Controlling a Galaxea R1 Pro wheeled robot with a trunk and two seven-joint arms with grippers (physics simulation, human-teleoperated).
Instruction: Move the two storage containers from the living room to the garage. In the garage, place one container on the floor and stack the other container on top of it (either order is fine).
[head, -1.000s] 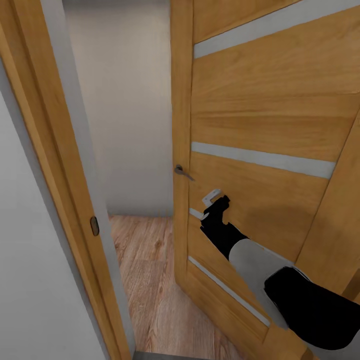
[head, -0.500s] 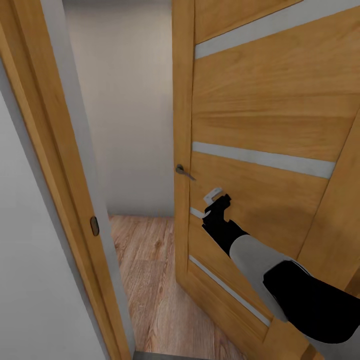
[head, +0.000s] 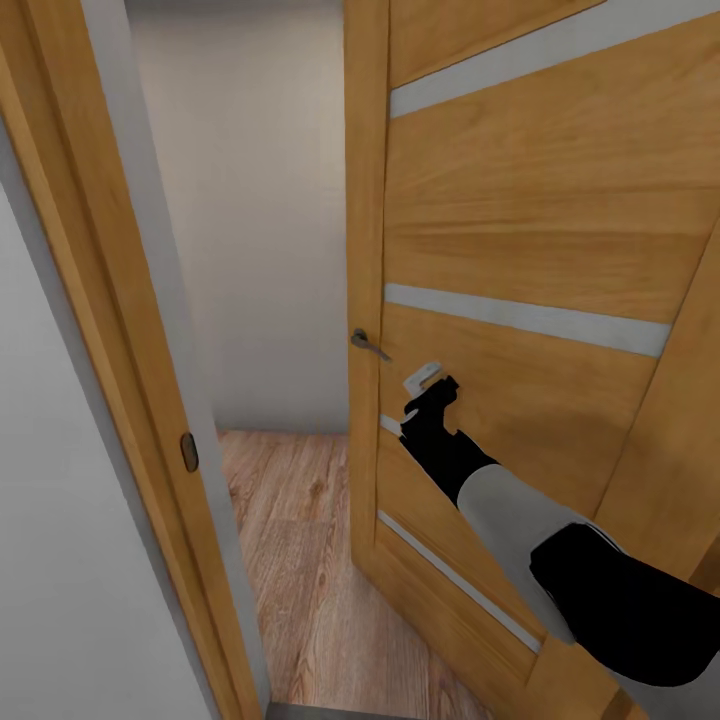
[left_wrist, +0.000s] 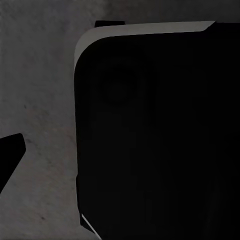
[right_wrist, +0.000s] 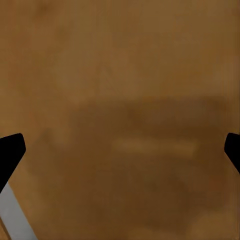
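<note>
The two storage containers are out of view. My right gripper (head: 425, 385) is stretched forward against the face of an orange-brown wooden door (head: 540, 230), just below and right of its metal handle (head: 368, 344). In the right wrist view the right gripper (right_wrist: 120, 150) stands open and empty, its dark fingertips (right_wrist: 10, 155) wide apart with the door panel close in front. My left gripper (left_wrist: 120, 150) points down at the dark grey concrete floor (left_wrist: 40, 100). One fingertip (left_wrist: 10, 155) shows far out to the side; the other is lost against a black body (left_wrist: 160, 140).
The door stands ajar, leaving a narrow gap between its edge and the wooden frame (head: 120, 330). Beyond the gap lie a light wood-plank floor (head: 290, 520) and a plain pale wall (head: 250, 200). A white wall (head: 50, 560) flanks the frame.
My right gripper has crept slightly up and left along the door panel. The door and the view have hardly moved.
</note>
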